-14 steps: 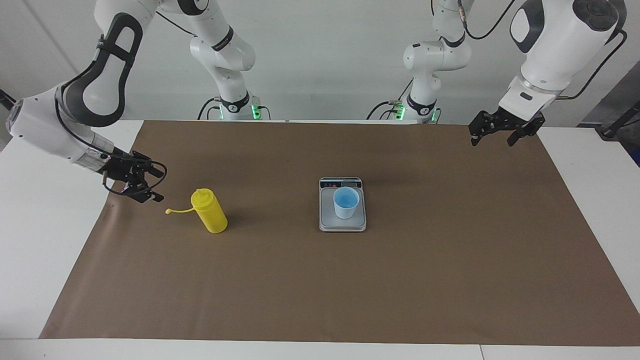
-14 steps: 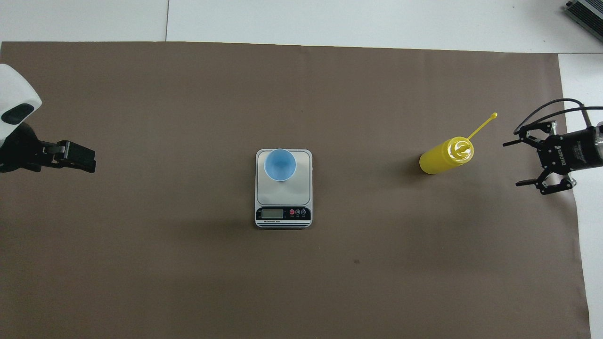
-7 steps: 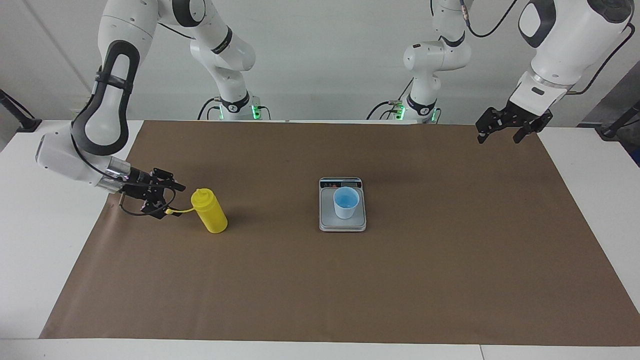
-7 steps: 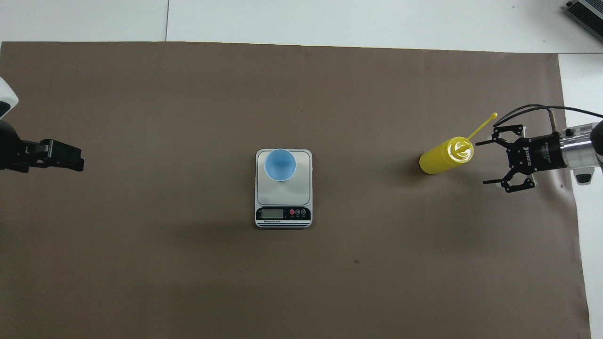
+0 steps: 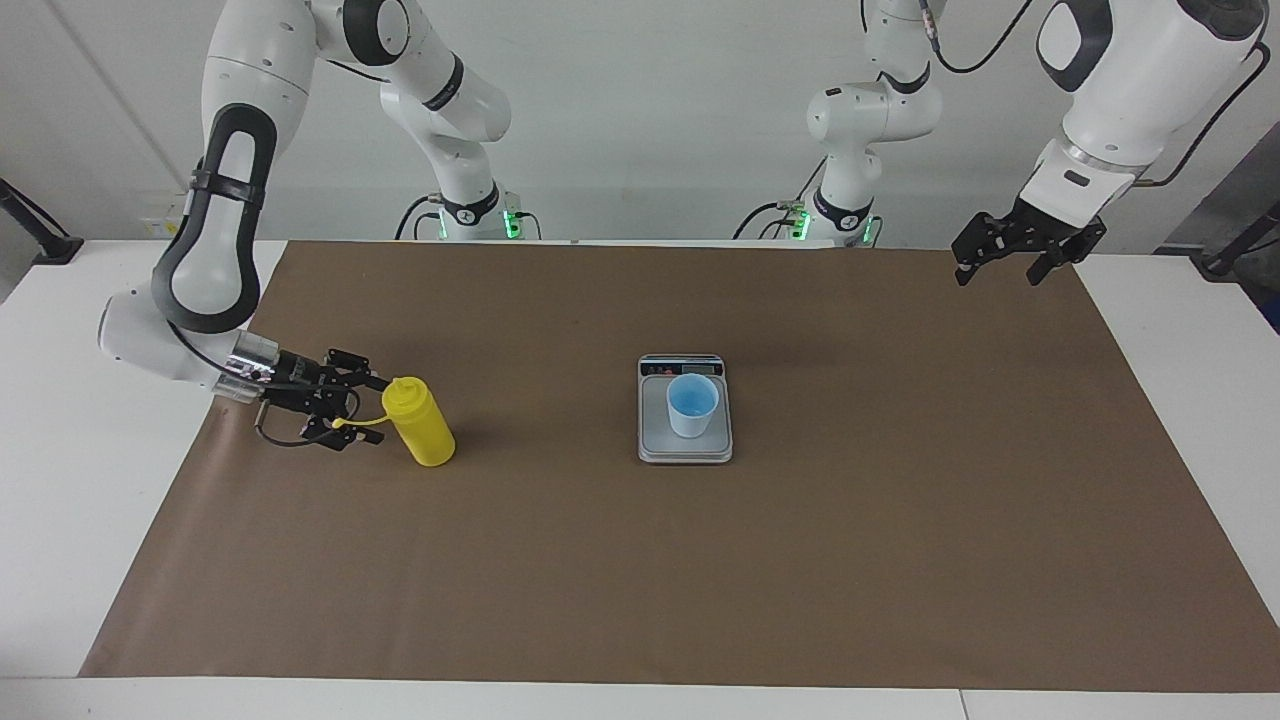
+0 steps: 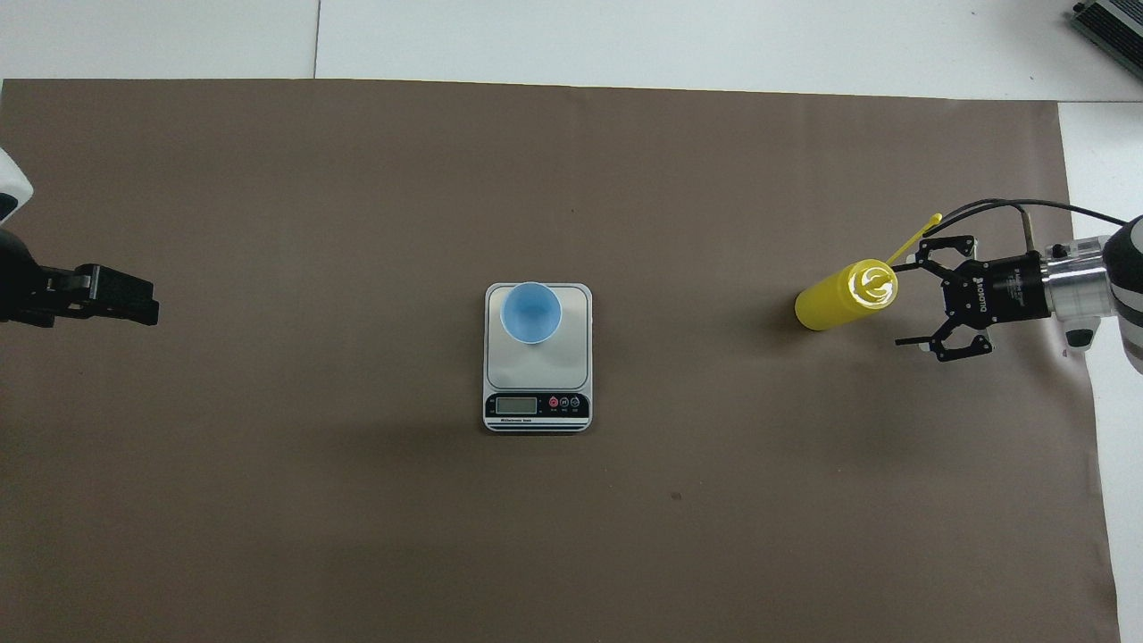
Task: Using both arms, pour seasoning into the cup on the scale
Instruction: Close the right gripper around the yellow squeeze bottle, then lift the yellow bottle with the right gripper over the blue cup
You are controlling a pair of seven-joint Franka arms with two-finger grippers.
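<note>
Right arm reaches in low and nearly level from its end of the tabletop, forearm sloping down to the wrist. Right claw spread wide, fingers pointing at the seasoning bottle, tips just beside its upper part, both fingers to the same side of the yellow cap tether. No contact with the bottle body visible in the facing view.

Left arm raised at its own end, wrist pointing down. Left claw wide, holding nothing, hanging over its own end of the brown paper mat.

Seasoning bottle stands upright on the mat toward the right arm's end, nozzle uncapped, cap dangling on its tether toward the right claw. Contents not visible.

Light blue cup stands upright on the weighing plate of the kitchen scale at mid-mat. Cup interior shows only blue; I cannot tell whether anything is in it. Scale display strip faces the robots.

Versus one second ago: right claw has advanced from the mat's edge to the bottle. Left claw has risen slightly. Bottle, cup, scale unmoved.
</note>
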